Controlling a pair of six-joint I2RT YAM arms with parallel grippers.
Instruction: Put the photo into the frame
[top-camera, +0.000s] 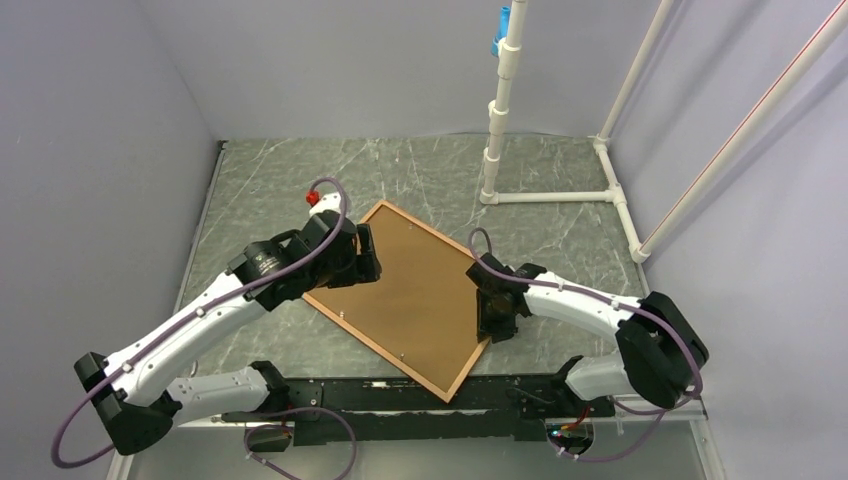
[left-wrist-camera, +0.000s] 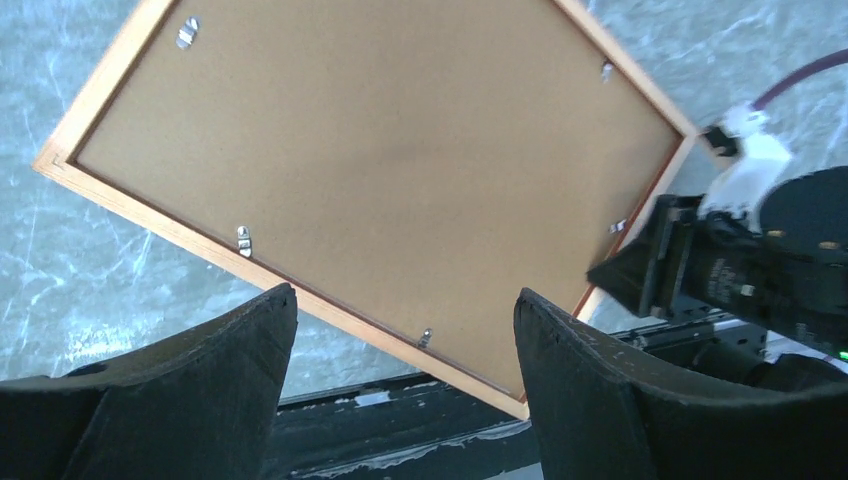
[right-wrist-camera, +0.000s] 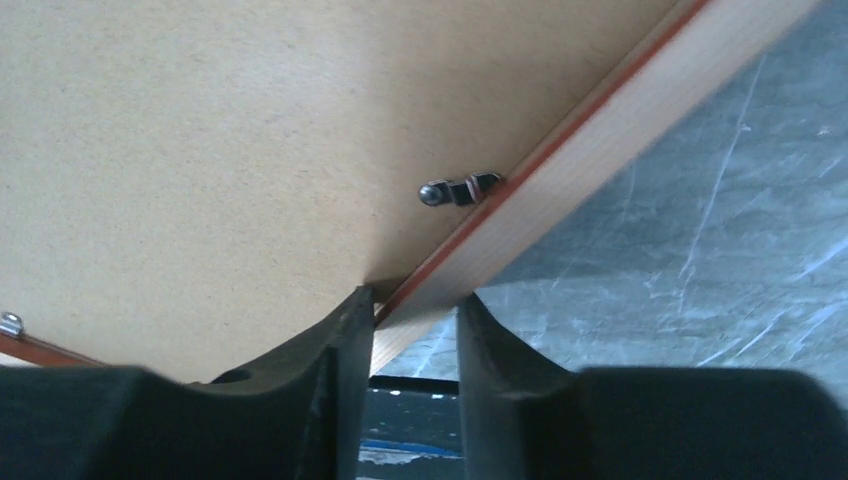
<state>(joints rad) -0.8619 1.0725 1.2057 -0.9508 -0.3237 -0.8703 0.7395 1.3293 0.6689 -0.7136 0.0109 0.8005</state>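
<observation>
Room: pale lilac walls around a grey marbled table (top-camera: 560, 170), with a white pipe stand (top-camera: 495, 150) at the back.
Frame: the frame (right-wrist-camera: 560, 180) lies flat and skewed in the middle of the table, back side up, between the two arms.
Backing board: the brown backing board (top-camera: 410, 290) sits inside the frame's rails and covers the whole opening.
Photo: no view shows it. It may be under the board or out of sight; I cannot tell which.
Left gripper: the left gripper (left-wrist-camera: 405, 295) hovers over the frame's left edge, jaws spread wide and holding nothing.
Right gripper: the right gripper (right-wrist-camera: 415, 300) straddles the frame's right rail near the low corner, one finger on each side, seemingly pinching the wood.
Clips: small metal clips (right-wrist-camera: 458, 190) line the rails; the one seen close up reaches over the board.
Progress: the board is seated, so this is either before opening or near the end. With the photo unseen, insertion cannot be confirmed.
</observation>
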